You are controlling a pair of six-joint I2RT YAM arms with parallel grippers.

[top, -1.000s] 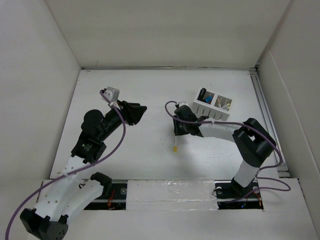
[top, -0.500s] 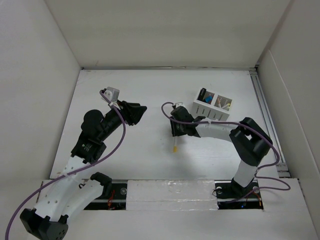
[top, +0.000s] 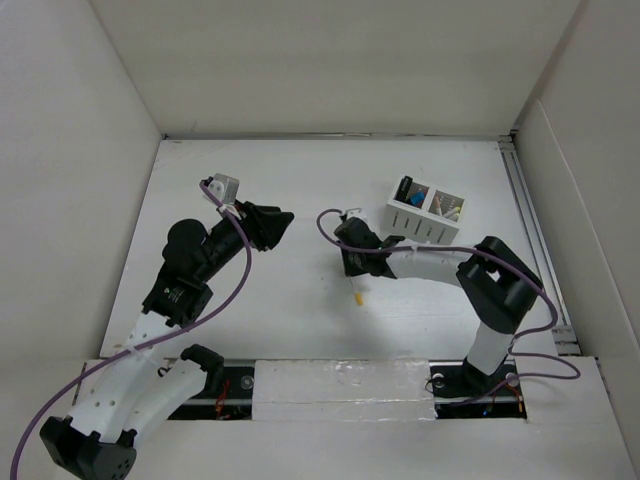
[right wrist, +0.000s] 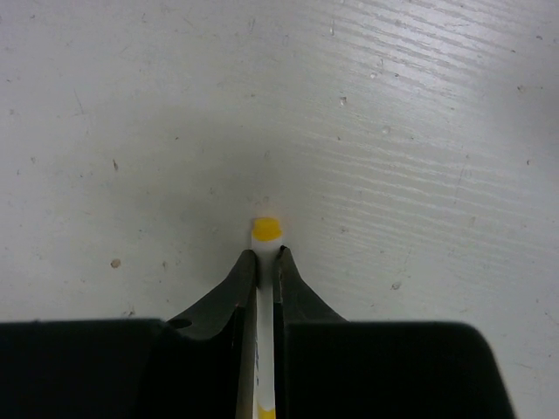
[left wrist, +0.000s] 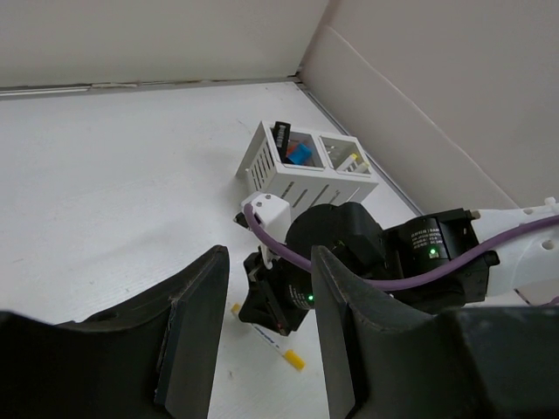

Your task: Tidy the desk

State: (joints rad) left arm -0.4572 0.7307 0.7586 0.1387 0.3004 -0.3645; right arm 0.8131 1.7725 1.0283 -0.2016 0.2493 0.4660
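Your right gripper (top: 355,264) is pinched narrow on a thin white marker (top: 357,290) with a yellow end. In the right wrist view, both fingers (right wrist: 240,284) clamp the white barrel and the yellow tip pokes out just past them, right over the desk (top: 300,180) — can't tell if it touches. From above, the marker sticks out of the gripper toward the arm bases. Your left gripper (top: 272,226) hangs over the left-centre of the desk, jaws apart, nothing between them. The desk is the white tabletop under both arms, with white panels (top: 330,60) around it and a metal rail (top: 530,230) along the right edge. A white slotted organizer box (top: 425,212) sits just beyond the right gripper — small items (top: 447,206) show in its compartments.
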